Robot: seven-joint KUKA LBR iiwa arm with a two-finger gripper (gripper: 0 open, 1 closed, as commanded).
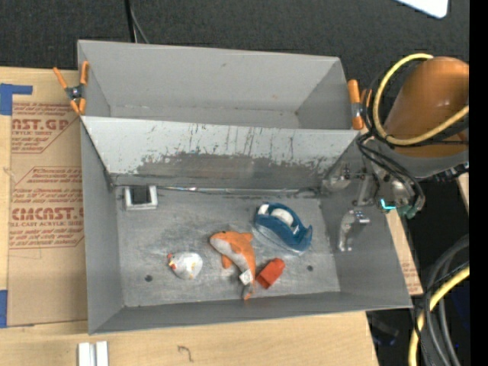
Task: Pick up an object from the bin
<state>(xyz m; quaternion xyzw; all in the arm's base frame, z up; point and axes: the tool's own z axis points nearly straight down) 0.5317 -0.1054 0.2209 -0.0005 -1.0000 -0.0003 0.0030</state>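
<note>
**Hanging low at the bin's right, carrying nothing yet**

Poising the claw [347, 233] low over bare grey floor at the right of the bin [107, 227], close under the right wall. Showing nothing in its grip. Not possible to tell from this angle whether spread or pressed together.

Standing nearest, toward the middle of the floor and apart from the claw: a blue tape dispenser [282, 227] with a pale roll seated in it. Lying further in: an orange and white fish-shaped toy [235, 250], with a small red block [270, 273] just beside its lower end. Sitting well apart toward the left: a small white and orange lump [185, 264]. Resting at the foot of the back wall: a small grey and white box [140, 197].

Judging the dispenser the likeliest pick, by nearness alone. Probably handling as hard plastic: stiff, fairly light, not fragile, but smooth and rounded over its back, so apt to be slipping out of a pinch there. Better taking it across its two flat sides, near the middle of the body, than over the curved top or on the roll itself. Needing a sideways shift toward the bin's middle first, and a square closing, to avoid nudging it against the toy.
</note>
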